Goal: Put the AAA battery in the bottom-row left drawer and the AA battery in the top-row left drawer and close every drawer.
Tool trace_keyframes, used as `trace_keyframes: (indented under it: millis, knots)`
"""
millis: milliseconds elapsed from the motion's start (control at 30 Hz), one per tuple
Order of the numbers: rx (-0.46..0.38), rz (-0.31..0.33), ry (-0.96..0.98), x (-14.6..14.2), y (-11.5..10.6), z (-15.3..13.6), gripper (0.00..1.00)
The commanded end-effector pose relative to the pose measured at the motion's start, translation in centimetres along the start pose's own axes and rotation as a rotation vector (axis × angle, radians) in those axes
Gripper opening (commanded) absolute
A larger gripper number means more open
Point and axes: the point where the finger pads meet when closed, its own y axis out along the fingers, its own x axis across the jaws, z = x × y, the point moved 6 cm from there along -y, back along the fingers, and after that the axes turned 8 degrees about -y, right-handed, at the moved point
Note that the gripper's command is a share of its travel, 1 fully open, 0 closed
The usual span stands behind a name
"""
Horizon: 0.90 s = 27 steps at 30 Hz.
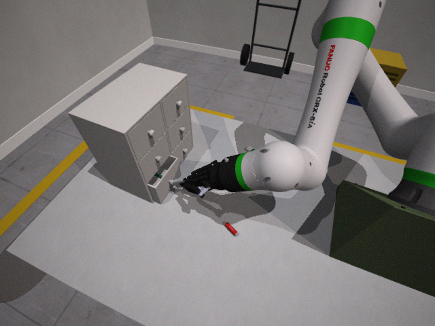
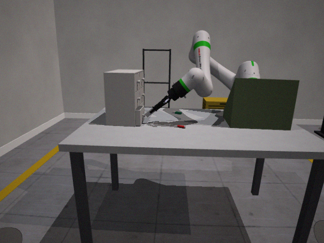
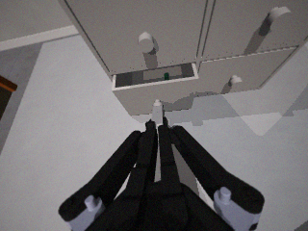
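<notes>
A battery (image 1: 158,175) (image 3: 166,76) lies in the partly open bottom-left drawer (image 1: 164,188) (image 2: 138,118) (image 3: 149,98) of the chest (image 1: 112,154) (image 2: 119,99) (image 3: 111,24) on the desk (image 1: 147,259) (image 2: 167,138) (image 3: 63,130), fingers (image 1: 185,184) (image 2: 155,108) before its knob (image 1: 171,181) (image 2: 143,115) (image 3: 157,103). Before the chest lie a second battery (image 1: 231,228) (image 2: 180,126), toward its left, and a third (image 1: 250,149) (image 2: 178,112), toward its right. A slant-sided block (image 1: 379,231) (image 2: 261,104) stands farther before it; a hand truck (image 1: 263,69) (image 2: 170,68), beyond its right side.

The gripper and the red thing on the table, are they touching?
Apart. The top view shows bare table between the gripper and the red cylinder.
</notes>
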Motion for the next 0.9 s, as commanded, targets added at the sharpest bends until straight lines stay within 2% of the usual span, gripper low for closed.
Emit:
trace_keyframes:
  millis: [0, 867]
  knots:
    - [0.0, 0.0, 0.0, 0.0, 0.4, 0.4, 0.0]
    - [0.0, 0.0, 0.0, 0.2, 2.0, 1.7, 0.0]
